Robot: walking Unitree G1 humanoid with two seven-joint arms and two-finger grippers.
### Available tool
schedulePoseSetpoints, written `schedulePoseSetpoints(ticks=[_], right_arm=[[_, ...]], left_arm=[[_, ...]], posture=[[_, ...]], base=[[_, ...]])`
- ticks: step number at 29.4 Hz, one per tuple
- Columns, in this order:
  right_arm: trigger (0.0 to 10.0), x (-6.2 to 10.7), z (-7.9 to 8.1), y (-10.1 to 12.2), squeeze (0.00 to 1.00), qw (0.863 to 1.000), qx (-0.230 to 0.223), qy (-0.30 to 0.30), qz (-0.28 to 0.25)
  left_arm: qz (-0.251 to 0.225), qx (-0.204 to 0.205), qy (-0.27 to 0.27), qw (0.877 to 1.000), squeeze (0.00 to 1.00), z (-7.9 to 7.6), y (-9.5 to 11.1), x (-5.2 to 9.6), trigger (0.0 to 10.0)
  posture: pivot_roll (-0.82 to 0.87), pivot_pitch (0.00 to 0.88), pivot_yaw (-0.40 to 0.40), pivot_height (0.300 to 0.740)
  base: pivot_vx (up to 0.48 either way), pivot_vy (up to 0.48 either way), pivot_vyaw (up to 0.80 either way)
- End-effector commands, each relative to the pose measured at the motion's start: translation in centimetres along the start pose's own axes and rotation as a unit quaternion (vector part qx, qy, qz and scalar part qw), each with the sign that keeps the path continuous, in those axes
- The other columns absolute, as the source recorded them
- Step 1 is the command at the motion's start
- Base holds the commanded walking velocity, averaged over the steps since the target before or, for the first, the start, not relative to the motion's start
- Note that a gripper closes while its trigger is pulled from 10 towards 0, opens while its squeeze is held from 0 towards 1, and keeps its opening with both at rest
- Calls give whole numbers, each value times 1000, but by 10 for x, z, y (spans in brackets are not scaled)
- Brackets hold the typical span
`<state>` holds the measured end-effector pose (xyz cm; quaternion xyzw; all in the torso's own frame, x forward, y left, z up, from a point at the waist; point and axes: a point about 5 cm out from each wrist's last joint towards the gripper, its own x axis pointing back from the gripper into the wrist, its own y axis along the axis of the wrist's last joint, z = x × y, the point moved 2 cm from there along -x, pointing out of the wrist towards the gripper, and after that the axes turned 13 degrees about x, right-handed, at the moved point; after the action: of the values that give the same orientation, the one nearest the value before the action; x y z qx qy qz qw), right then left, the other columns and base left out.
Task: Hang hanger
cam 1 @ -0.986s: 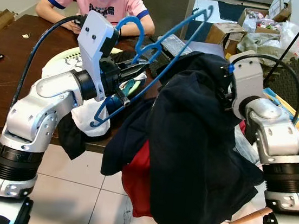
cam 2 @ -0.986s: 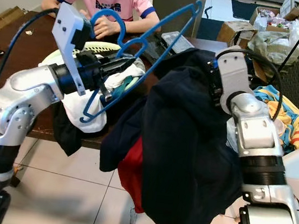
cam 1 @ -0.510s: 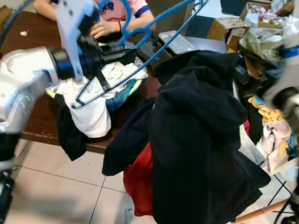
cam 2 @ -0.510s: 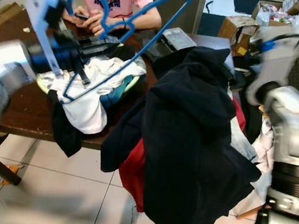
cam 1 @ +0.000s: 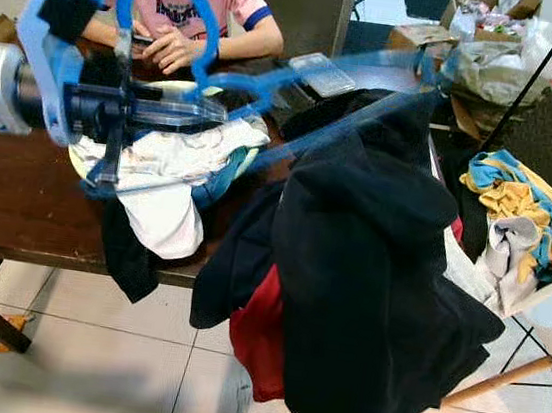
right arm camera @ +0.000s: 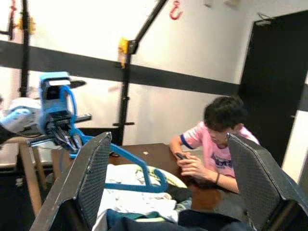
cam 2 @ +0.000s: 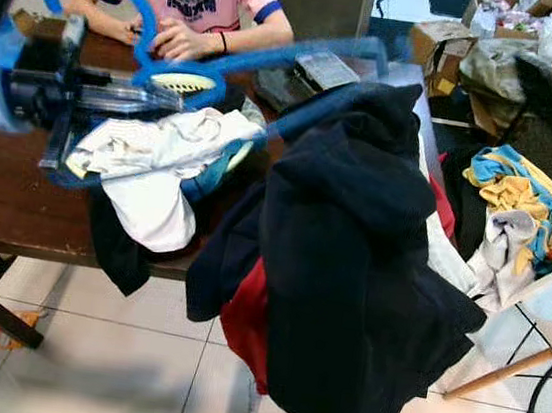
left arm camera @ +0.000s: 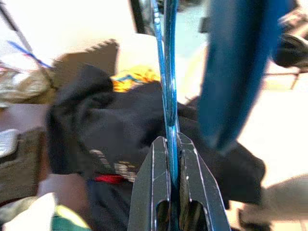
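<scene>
While the left gripper [left arm camera: 174, 159] clamps the blue hanger [cam 1: 261, 84] above the brown desk's [cam 1: 15, 195] front edge, a person [cam 2: 195, 0] sits behind; dark clothes [cam 1: 372, 249] hide the chair [cam 1: 496, 380], the right gripper [right arm camera: 168, 178] is spread wide, motion blurs the hanger

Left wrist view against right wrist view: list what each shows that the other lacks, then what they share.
Left wrist view alone: the left gripper shut on the blue hanger, seen edge-on between its fingers, with a yellow cloth beyond the dark clothes.

Right wrist view alone: the right gripper wide open and holding nothing, a person in a pink shirt sitting at the brown table, white laundry and a wall rack.

Both: the blue hanger held by the left gripper, and dark clothes.
</scene>
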<state>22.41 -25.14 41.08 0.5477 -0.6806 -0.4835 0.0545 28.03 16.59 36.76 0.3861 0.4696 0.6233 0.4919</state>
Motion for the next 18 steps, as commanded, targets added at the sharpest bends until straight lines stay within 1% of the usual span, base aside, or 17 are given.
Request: schedulePoseSetpoints(ticks=[1,2,3,4,5,6,7,9,10,11,12,13,14,15,17,18], right_arm=[[10000,-7,11,12,0,998,5,56,-9],[10000,-23,28,9,0,991,8,132,20],[10000,-23,28,9,0,991,8,132,20],[10000,-32,42,3,0,981,7,186,47],[10000,-32,42,3,0,981,7,186,47],[10000,-41,56,-8,0,968,7,234,86],[10000,-49,70,-28,0,952,16,271,141],[10000,-49,70,-28,0,952,16,271,141],[10000,-50,78,-43,0,939,22,294,180],[10000,-52,79,-58,0,931,33,295,214],[10000,-52,79,-58,0,931,33,295,214],[10000,-52,79,-66,0,927,41,291,233],[10000,-52,79,-66,0,927,41,291,233],[10000,-52,78,-71,0,923,42,291,248],[10000,-52,78,-71,0,923,42,291,248],[10000,-52,80,-76,0,918,44,293,262]], left_arm=[[31,3,-29,999,0,-8,-5,1,10000],[41,19,-63,997,0,-14,-16,-10,10000],[41,19,-63,997,0,-14,-16,-10,10000],[46,28,-85,995,0,-18,-22,-18,10000],[46,28,-85,995,0,-18,-22,-18,10000],[50,32,-99,993,0,-19,-27,-26,10000],[56,27,-100,993,0,-18,-34,-36,10000],[56,27,-100,993,0,-18,-34,-36,10000],[66,20,-102,992,0,-17,-39,-43,10000],[83,14,-109,990,0,-18,-47,-48,10000],[83,14,-109,990,0,-18,-47,-48,10000],[94,11,-115,989,0,-20,-53,-50,10000],[94,11,-115,989,0,-20,-53,-50,10000],[110,6,-117,987,0,-20,-60,-54,10000],[110,6,-117,987,0,-20,-60,-54,10000],[123,0,-116,986,0,-20,-66,-58,10000]], posture=[[74,168,74,740],[69,163,76,740],[69,163,76,740],[69,163,76,740],[69,163,76,740],[62,156,81,740],[62,152,83,740],[62,152,83,740],[59,150,85,740],[58,147,84,740],[58,147,84,740],[58,147,84,740],[58,147,84,740],[57,146,82,740],[57,146,82,740],[54,145,83,740]], base=[[0,0,0],[0,0,0],[0,0,0],[0,0,0],[0,0,0],[0,0,0],[0,0,0],[0,0,0],[0,0,0],[0,0,0],[0,0,0],[0,0,0],[0,0,0],[0,0,0],[0,0,0],[0,0,0]])
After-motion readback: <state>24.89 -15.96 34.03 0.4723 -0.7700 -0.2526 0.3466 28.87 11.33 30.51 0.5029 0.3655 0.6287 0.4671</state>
